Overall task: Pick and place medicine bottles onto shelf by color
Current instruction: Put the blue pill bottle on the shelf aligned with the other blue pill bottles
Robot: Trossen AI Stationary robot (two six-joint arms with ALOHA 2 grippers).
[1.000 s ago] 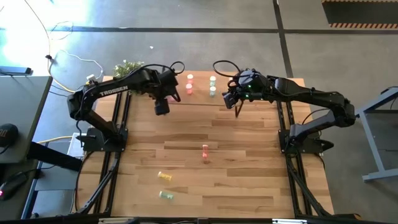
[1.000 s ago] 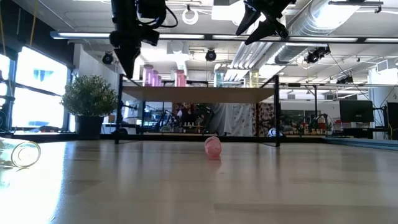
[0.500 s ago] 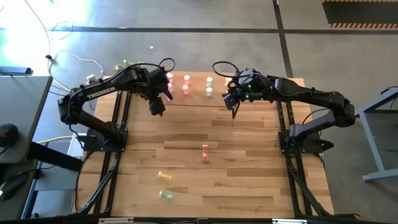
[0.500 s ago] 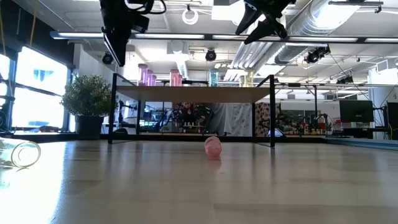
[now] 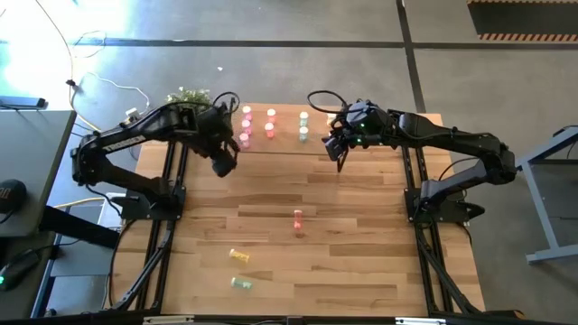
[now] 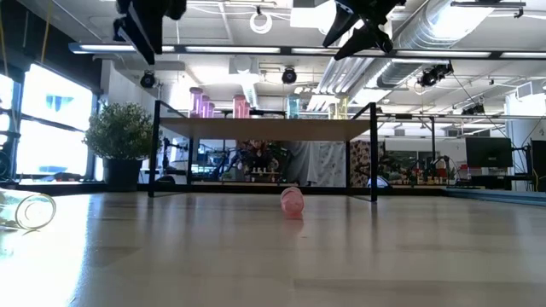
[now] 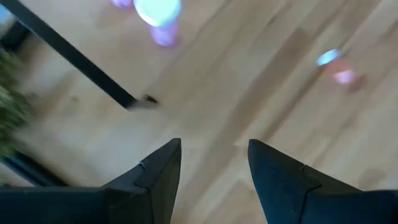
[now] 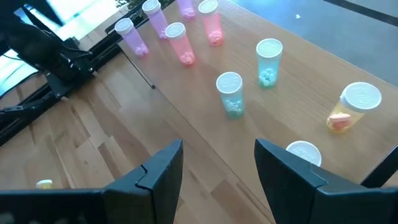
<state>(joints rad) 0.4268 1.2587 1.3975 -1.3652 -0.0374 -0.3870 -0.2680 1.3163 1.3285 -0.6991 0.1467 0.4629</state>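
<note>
The shelf (image 5: 280, 126), a light-wood board on thin black legs, stands at the table's far edge; it also shows in the low view (image 6: 264, 129). On it stand pink (image 5: 245, 125), red-orange (image 5: 269, 129) and pale green (image 5: 303, 134) medicine bottles. A red-orange bottle (image 5: 298, 220) lies mid-table, with a yellow one (image 5: 239, 256) and a green one (image 5: 241, 283) near the front. My left gripper (image 5: 224, 163) is open and empty, just in front of the shelf's left end. My right gripper (image 5: 340, 155) is open and empty, by the shelf's right end.
A small potted plant (image 5: 187, 96) stands at the table's far left corner. A clear bottle (image 6: 32, 210) lies near the low camera on the left. Bare planks (image 5: 361, 244) stretch between the shelf and the loose bottles.
My left gripper has drawn back from the shelf's left end, going toward the table's left edge and up, staying open. The pink bottles it covered now show. The shelf with its bottles has shifted slightly toward the table's left. My right arm has kept still.
</note>
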